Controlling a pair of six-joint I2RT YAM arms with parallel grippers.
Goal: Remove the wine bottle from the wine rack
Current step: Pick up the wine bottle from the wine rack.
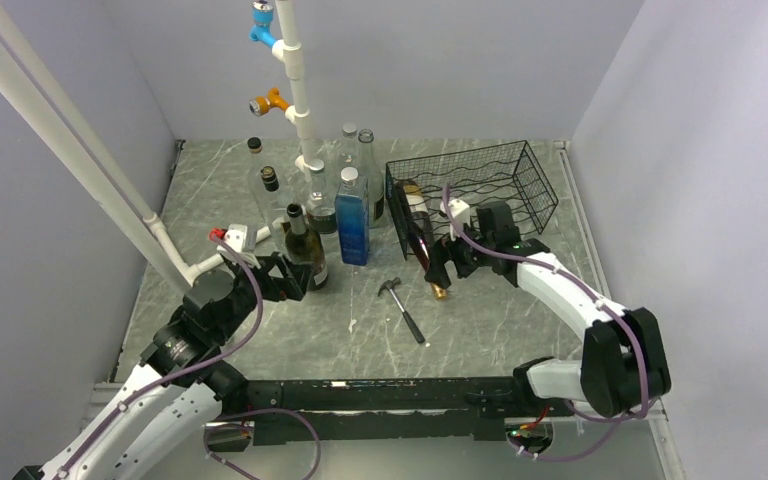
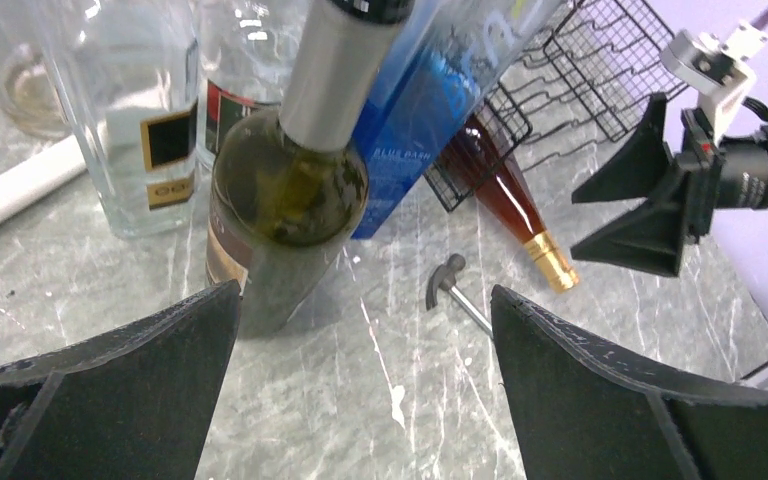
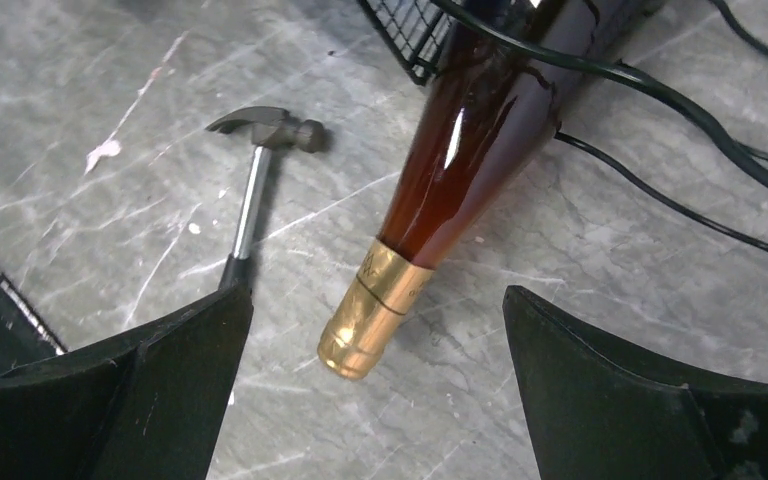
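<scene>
Right claw (image 3: 375,300) spread wide, hovering over gold-capped neck of wine bottle (image 3: 460,140); nothing pinched. Best: straddle neck above foil, close squarely, draw out along bottle's axis, avoid hammer (image 3: 265,128) nearby. Wine bottle lies tilted in wine rack (image 1: 500,175), neck protruding, amber contents; only bottle seen there. Left claw (image 2: 365,300) spread, idle by standing green bottle (image 2: 280,200).

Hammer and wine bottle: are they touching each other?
Apart. The right wrist view shows a strip of bare table between the hammer and the gold-capped neck of the wine bottle.
</scene>
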